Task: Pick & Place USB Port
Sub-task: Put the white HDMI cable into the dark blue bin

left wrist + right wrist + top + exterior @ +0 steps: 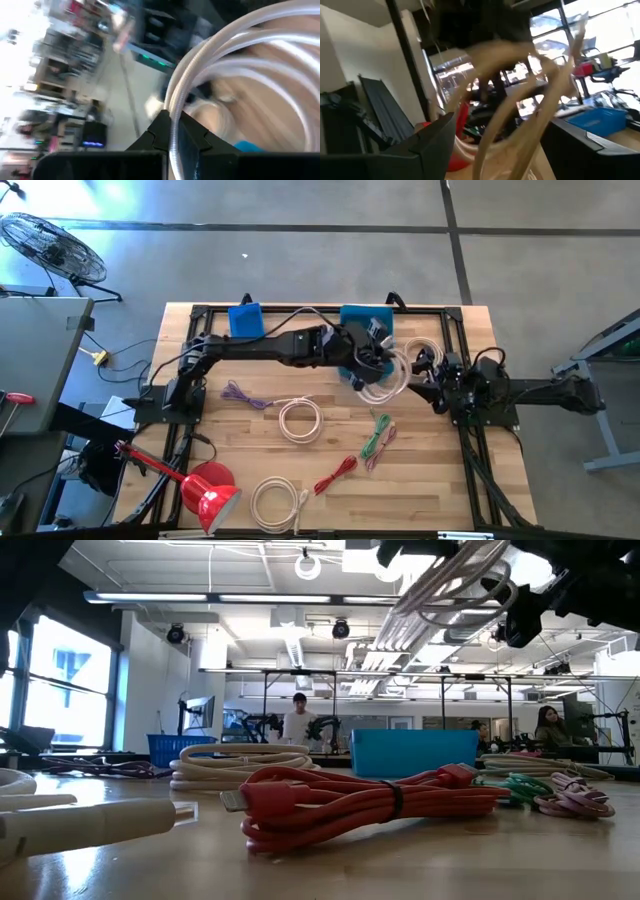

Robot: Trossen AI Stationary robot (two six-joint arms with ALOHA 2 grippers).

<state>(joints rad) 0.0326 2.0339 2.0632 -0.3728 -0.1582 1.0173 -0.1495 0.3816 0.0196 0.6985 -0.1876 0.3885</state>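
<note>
A coiled white USB cable (385, 383) hangs from my left gripper (372, 363), which is shut on it above the table's far middle, in front of a blue bin (352, 316). In the low view the coil (450, 585) hangs high above the table. My right gripper (425, 375) is open just right of the coil. In its wrist view the blurred loops (520, 100) hang before and between its fingers; whether they touch I cannot tell. My left gripper (172, 142) pinches one strand of the white coil (172, 112) between its two fingers. The strand runs out along the fingers past their ends. The coil is lifted clear of the table, and its loops (240, 55) spread beyond the fingertips.
On the table lie a purple cable (245, 395), a white coil (300, 420), green (378, 432) and pink (378, 452) cables, a red cable (335, 475), another white coil (275, 502), and one more (432, 348) by the right arm. A second blue bin (245, 320) stands far left. A red lamp (205, 492) sits at the near left corner.
</note>
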